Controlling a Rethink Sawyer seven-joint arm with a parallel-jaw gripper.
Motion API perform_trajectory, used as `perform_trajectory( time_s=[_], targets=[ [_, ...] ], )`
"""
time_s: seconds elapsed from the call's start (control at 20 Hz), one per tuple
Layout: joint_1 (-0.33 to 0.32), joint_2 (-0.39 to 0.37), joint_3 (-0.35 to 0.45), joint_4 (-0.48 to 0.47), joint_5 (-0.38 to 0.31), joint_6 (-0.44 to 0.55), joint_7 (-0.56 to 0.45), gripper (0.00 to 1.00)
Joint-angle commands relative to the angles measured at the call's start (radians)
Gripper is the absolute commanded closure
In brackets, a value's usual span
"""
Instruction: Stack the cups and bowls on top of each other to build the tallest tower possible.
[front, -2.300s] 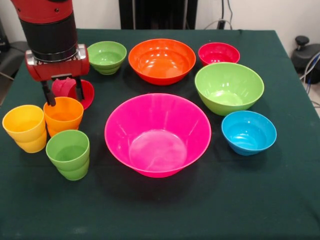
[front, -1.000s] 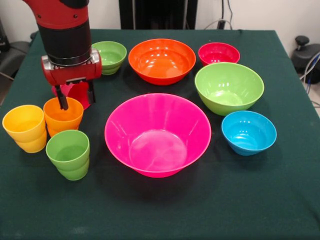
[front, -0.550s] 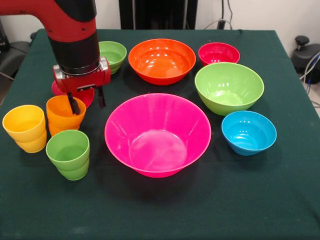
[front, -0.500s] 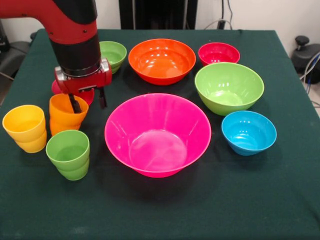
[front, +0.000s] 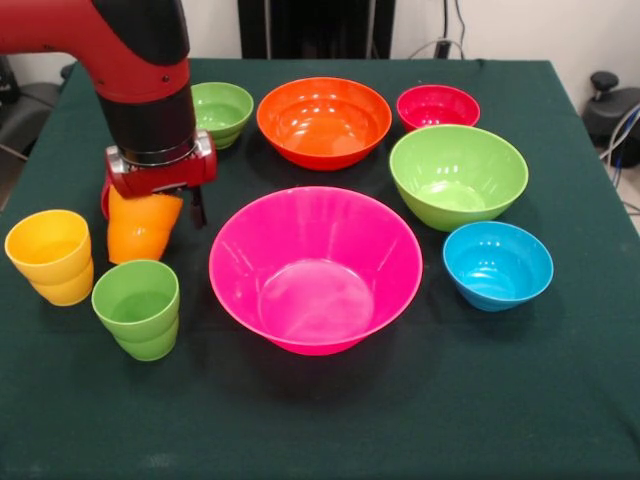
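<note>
Gripper: your gripper (front: 168, 212) sits at about 10 o'clock from the pink bowl. It is open at the orange cup's rim, one finger (front: 197, 206) showing outside the wall.
Orange cup: the orange cup (front: 140, 228) is tilted under the gripper, its top tucked beneath the red wrist; you cannot tell whether its base touches the cloth.
Red cup: only a sliver of the red cup (front: 104, 197) shows behind the wrist, at 9 o'clock from the gripper.
Yellow cup: the yellow cup (front: 50, 256) stands upright at 9 o'clock from the pink bowl, near the table's edge.
Green cup: the green cup (front: 137, 307) stands upright at 6 o'clock from the orange cup, just beside it.
Pink bowl: the pink bowl (front: 315, 268) rests mid-table, empty, with nothing stacked in it.
Orange bowl: the orange bowl (front: 324, 121) lies at 12 o'clock from the pink bowl.
Large green bowl: the large green bowl (front: 458, 175) lies at 2 o'clock from the pink bowl.
Small green bowl: the small green bowl (front: 222, 113) lies at 11 o'clock, partly behind the arm.
Red bowl: the red bowl (front: 438, 107) lies at 1 o'clock, just beyond the large green bowl.
Blue bowl: the blue bowl (front: 497, 264) lies at 3 o'clock from the pink bowl.
Table: you see a dark green cloth covering the table (front: 330, 420).
</note>
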Motion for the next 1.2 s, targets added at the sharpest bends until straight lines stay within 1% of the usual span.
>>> perform_trajectory(
  time_s=[0.05, 0.3, 0.45, 0.55, 0.65, 0.7, 0.85, 0.9, 0.95, 1.2],
  targets=[
    [-0.003, -0.013, -0.013, -0.067, -0.089, -0.008, -0.332, 0.00],
    [0.004, -0.036, -0.010, -0.054, -0.078, -0.006, -0.301, 0.00],
    [0.001, -0.056, 0.001, -0.026, -0.053, -0.013, -0.266, 0.00],
    [-0.005, -0.061, 0.008, -0.007, -0.036, -0.027, -0.235, 0.00],
    [-0.008, -0.063, 0.011, 0.004, -0.035, -0.046, -0.222, 0.00],
    [-0.022, -0.062, 0.028, 0.028, -0.020, -0.072, -0.213, 0.00],
    [-0.032, -0.067, 0.035, 0.060, 0.004, -0.087, -0.180, 0.00],
    [-0.037, -0.068, 0.036, 0.070, 0.003, -0.100, -0.179, 0.00],
    [-0.037, -0.069, 0.033, 0.075, 0.011, -0.102, -0.170, 1.00],
    [-0.039, -0.071, 0.022, 0.098, 0.004, -0.117, -0.156, 1.00]
  ],
)
